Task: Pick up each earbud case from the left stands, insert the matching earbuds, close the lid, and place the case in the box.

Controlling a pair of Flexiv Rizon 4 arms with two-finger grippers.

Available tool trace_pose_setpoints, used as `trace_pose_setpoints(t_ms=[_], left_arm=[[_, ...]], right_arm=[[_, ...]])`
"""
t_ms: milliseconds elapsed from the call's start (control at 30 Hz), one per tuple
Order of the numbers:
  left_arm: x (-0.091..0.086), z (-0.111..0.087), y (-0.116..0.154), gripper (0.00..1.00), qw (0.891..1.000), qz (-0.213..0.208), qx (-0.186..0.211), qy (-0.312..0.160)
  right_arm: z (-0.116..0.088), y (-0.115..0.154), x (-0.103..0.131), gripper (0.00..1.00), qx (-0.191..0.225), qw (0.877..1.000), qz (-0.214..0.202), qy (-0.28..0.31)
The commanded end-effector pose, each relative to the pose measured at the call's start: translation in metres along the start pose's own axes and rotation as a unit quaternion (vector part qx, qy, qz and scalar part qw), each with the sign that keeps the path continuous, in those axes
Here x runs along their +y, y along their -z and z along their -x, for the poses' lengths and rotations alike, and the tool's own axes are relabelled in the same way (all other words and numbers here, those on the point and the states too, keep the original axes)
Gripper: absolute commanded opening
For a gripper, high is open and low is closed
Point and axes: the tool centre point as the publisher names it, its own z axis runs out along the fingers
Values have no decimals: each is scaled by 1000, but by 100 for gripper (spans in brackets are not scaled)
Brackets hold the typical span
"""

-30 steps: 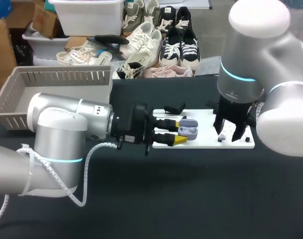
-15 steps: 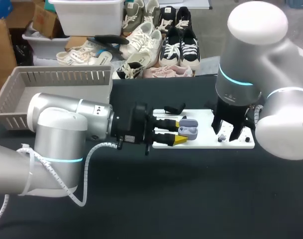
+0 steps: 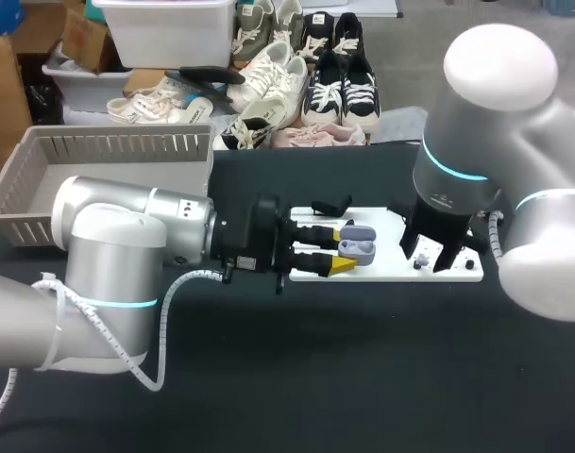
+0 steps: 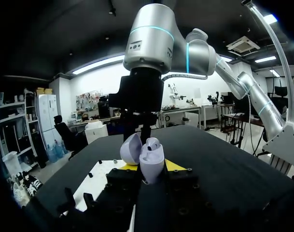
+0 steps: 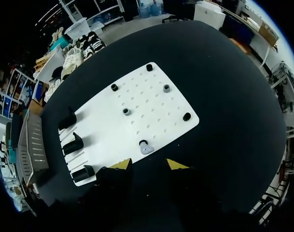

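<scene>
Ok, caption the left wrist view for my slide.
Left gripper holds the open lavender case between its fingers; the right arm hangs over the table just behind it.

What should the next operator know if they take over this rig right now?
Left gripper shut on a lavender earbud case, lid open, held over the white board. Right gripper open, hovers over the board, an earbud just ahead of its fingers. Done: case off the black stands. Left: grasp the earbud, seat it, close the lid, put the case in the grey basket; no case shows in it.
</scene>
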Motion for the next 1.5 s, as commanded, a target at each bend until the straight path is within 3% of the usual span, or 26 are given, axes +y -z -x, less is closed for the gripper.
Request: trace_pose_setpoints(t_ms=[33,767,1167,1500], left_arm=[[-1,0,0,0,1000,3,0,-1],[-1,0,0,0,1000,3,0,-1],[-1,0,0,0,1000,3,0,-1],[-1,0,0,0,1000,3,0,-1]], right_arm=[[1,-7,0,41,-6,1000,3,-2],[14,-25,0,36,-5,1000,19,-11],[14,-24,0,31,-2,1000,27,-8],[11,-21,-5,34,-8,999,40,13]])
